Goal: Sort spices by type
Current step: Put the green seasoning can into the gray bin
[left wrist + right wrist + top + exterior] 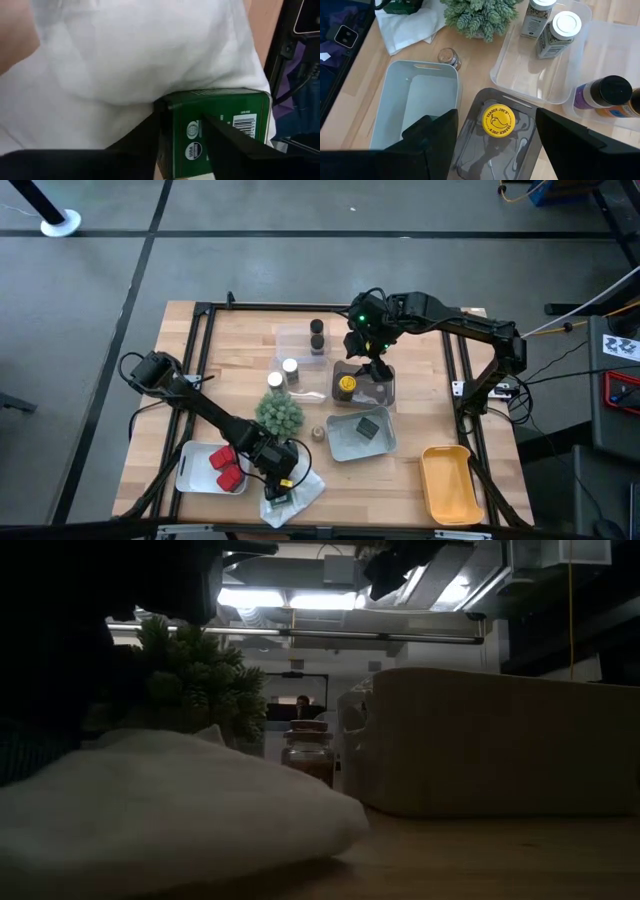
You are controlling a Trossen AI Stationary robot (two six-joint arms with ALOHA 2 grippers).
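Left pincer [182, 145] clamps green tin [220, 125] | right pincer [495, 145] wide apart over yellow-capped jar [497, 120]

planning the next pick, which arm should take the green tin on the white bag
Left. The left gripper already straddles the green tin on the white bag; the right gripper hangs over the yellow-capped jar, far off.

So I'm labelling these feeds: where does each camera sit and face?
High: overhead, straight down on the table; both arms show.
Low: tabletop level, facing the plant and a small jar.
Left wrist: left hand shut on a green box.
Right wrist: open right hand over the yellow-capped jar, also seen from overhead.
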